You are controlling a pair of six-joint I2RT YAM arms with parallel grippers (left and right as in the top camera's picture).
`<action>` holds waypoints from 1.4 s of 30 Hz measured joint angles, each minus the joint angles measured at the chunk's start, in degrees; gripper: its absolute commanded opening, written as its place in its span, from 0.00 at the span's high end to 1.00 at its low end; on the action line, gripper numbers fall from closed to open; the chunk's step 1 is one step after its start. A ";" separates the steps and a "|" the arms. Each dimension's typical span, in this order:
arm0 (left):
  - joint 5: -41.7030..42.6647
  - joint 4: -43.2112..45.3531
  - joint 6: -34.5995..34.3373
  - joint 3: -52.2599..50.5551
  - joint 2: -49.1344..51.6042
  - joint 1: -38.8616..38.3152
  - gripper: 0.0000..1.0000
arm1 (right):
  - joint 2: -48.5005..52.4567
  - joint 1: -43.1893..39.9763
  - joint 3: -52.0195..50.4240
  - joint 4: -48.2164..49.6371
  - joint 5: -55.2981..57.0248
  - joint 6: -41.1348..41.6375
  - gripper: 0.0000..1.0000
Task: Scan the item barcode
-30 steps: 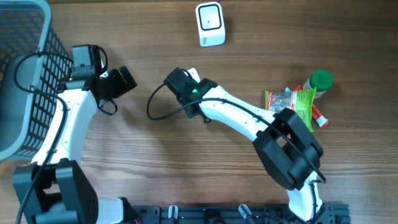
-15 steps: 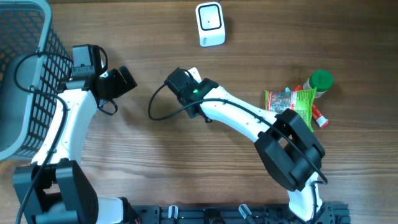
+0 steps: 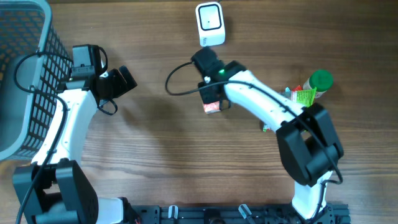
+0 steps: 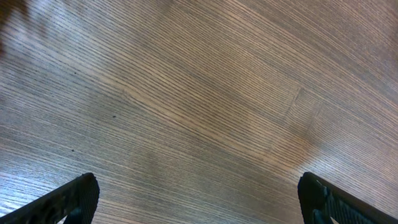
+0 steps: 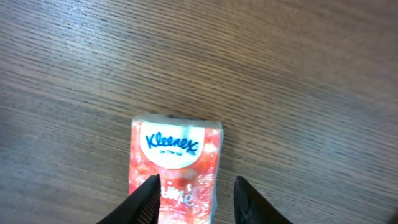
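1. the step in hand is the pickup, with the scan itself not yet done. the small red and white kleenex tissue pack (image 5: 176, 155) sits near the middle of the wood-grain counter (image 3: 155, 162), a little below the white box-shaped barcode scanner (image 3: 210, 23) at the far edge.
2. the right end effector (image 5: 194, 186) straddles the near end of the pack. one finger overlaps its left edge and the other stands just beside its right edge. i cannot tell from these views whether the pack is firmly gripped or only bracketed, nor whether it is off the counter.
3. the left end effector (image 4: 196, 186) is wide open and holds nothing. it hangs over bare wood near the grey mesh basket (image 3: 25, 74).
4. a green-capped bottle (image 3: 321, 79) and green packets (image 3: 303, 96) lie well apart to the right, out of the way.
5. the next move likely calls for a secure hold on the pack, then a short carry up toward the scanner.
6. no barcode shows on the logo face, so the pack probably needs turning to bring its code to the scanner window.
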 measured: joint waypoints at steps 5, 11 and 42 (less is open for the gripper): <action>-0.02 -0.02 0.00 0.00 0.00 0.00 0.00 | 0.00 -6.27 0.00 -0.37 -11.69 -2.69 0.64; 0.00 0.00 0.00 0.00 0.00 0.00 0.00 | 0.00 -11.76 -1.46 -1.22 -20.81 -5.07 0.63; -0.02 0.00 0.00 0.00 0.00 0.00 0.00 | -0.83 -11.52 -16.94 19.45 -34.38 -5.46 0.95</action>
